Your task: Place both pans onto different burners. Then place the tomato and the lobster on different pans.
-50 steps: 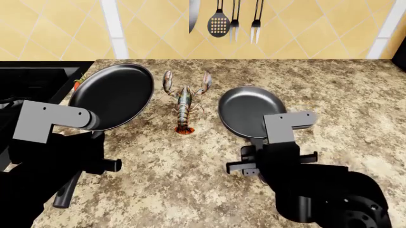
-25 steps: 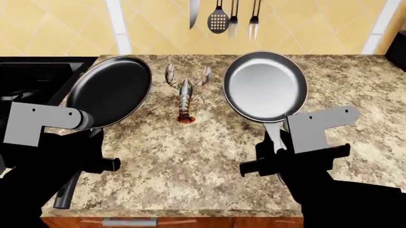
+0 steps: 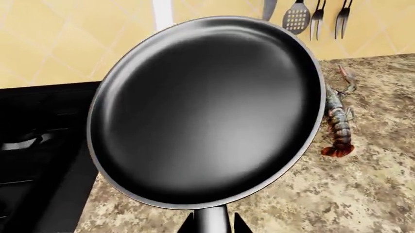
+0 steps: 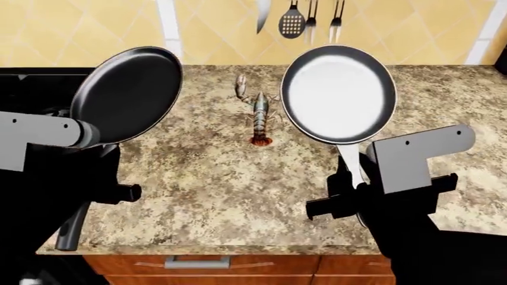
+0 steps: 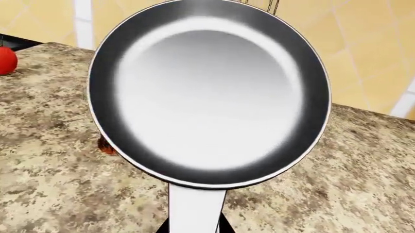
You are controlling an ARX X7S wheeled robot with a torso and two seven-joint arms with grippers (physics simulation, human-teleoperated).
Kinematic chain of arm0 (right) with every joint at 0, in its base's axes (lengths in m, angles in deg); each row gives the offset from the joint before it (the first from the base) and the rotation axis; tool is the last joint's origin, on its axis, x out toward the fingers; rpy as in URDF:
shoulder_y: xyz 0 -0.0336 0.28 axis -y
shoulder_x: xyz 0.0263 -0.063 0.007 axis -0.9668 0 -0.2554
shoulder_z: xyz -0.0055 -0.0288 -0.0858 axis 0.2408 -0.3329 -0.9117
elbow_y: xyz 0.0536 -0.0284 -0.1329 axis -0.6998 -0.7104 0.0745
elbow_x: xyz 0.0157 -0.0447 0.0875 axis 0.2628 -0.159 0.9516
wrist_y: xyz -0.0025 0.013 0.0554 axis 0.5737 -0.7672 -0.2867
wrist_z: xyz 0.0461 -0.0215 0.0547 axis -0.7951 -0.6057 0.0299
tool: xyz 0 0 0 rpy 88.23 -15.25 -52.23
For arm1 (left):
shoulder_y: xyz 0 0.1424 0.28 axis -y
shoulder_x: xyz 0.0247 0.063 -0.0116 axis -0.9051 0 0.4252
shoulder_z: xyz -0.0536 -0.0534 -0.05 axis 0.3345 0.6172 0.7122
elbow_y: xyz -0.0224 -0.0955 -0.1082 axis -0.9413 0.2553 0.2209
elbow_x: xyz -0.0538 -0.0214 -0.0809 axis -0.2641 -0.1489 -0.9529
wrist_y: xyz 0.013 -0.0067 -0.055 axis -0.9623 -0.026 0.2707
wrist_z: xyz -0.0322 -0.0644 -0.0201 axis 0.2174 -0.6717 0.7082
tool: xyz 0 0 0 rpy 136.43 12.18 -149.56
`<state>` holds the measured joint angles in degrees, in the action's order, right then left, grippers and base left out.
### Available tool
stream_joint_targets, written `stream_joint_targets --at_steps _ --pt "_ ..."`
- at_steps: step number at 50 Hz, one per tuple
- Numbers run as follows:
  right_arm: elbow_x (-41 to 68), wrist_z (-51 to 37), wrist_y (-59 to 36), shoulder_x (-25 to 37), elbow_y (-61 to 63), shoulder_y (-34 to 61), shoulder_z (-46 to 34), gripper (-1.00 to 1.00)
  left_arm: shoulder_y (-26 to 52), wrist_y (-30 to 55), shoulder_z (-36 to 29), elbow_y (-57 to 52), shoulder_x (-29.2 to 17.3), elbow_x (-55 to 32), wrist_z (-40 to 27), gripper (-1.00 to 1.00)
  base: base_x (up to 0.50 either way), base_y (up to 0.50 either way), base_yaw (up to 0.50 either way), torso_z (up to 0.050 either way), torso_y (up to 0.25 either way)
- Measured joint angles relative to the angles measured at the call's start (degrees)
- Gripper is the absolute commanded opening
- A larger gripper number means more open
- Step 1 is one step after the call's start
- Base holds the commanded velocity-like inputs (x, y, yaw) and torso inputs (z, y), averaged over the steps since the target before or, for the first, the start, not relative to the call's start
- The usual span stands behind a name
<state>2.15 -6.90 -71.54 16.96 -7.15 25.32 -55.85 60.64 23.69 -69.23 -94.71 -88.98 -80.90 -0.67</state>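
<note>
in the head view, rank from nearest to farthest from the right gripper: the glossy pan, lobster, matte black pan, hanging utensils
1. Glossy pan: held by its handle in the right gripper.
2. Lobster: on the counter, between the two pans.
3. Matte black pan: far left, by the stove.
4. Hanging utensils: back wall; too close to call against the black pan.

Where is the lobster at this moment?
In the head view the lobster lies on the stone counter, between the two raised pans, the black pan to its left and the grey pan to its right, claws toward the tiled wall.
</note>
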Motion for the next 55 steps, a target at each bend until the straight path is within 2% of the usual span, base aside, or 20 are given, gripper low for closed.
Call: stream_joint_targets --at_steps 55 --pt "3.9 -1.0 2.5 1.1 0.5 0.8 -0.1 -1.00 2.1 -1.2 -0.6 -0.4 -1.6 -0.7 -1.4 -1.00 0.00 0.50 0.00 0.001 0.004"
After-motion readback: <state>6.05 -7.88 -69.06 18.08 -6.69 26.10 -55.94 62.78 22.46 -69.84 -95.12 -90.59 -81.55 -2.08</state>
